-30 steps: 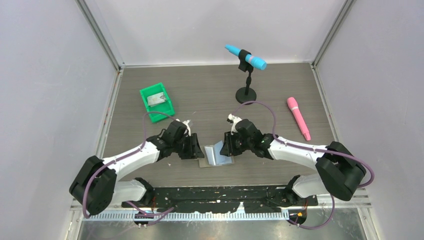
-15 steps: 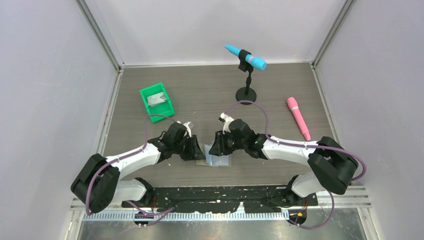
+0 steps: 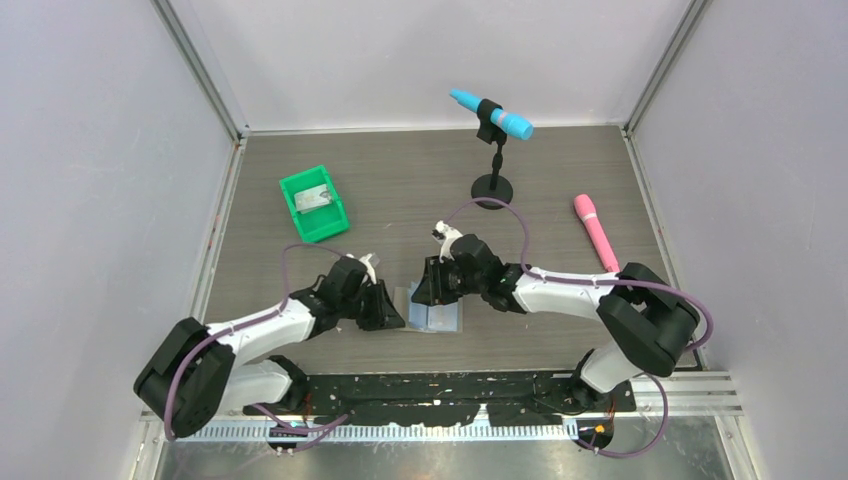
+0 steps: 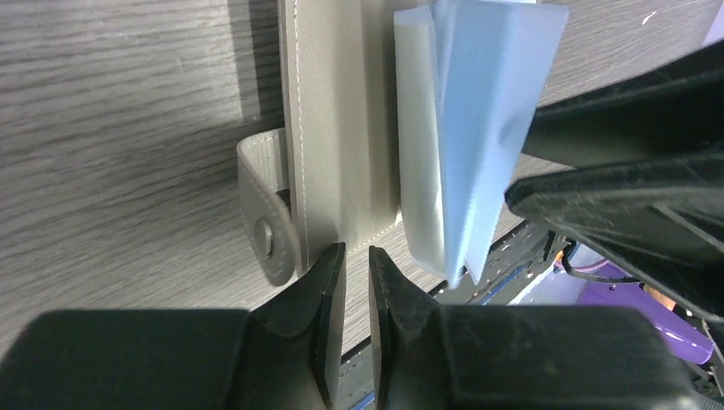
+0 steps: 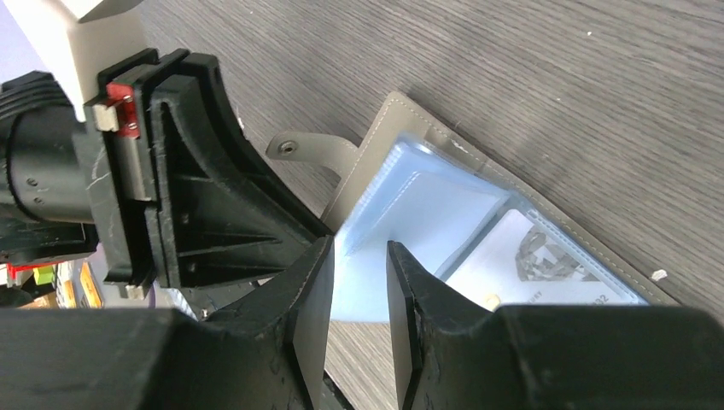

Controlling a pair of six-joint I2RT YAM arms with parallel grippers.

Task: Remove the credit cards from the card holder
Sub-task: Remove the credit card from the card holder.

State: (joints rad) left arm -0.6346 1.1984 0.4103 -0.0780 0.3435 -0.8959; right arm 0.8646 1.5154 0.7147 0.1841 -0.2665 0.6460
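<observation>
Card holder (image 3: pixel 436 318) lies open on the worktop (image 3: pixel 400 180) at the near edge, between the two arms, roughly where it lay a second ago. Changed since then: right gripper (image 5: pixel 359 249) has come in from the holder's right side and now hangs over its middle. The left gripper (image 4: pixel 354 253) has crept up to the left edge and its fingers have drawn in.

Left gripper: fingers almost together, only a thin slit between them. Tips are at the edge of the grey cover (image 4: pixel 337 128), just beside the snap tab (image 4: pixel 260 231). Nothing shows in the slit. Pressing the cover down or merely touching it: cannot tell.

Right gripper: fingers apart, with a pale blue pocket leaf (image 4: pixel 478 102) between them. The leaf stands up off the cover, tented. Whether the fingers squeeze it: cannot tell.

My reading: one arm steadies the card holder while the other works a pocket open. No card is coming out yet.

Containers. In the card holder, one whitish credit card (image 5: pixel 534 256) with faint print sits under a see-through pocket on the flat half, touched by neither gripper. The raised leaf hides the other pockets. Far left, well apart from the holder, the green bin (image 3: pixel 325 228) holds one flat grey piece (image 3: pixel 318 198). It is probably a card already taken out, but too small to be sure.
</observation>
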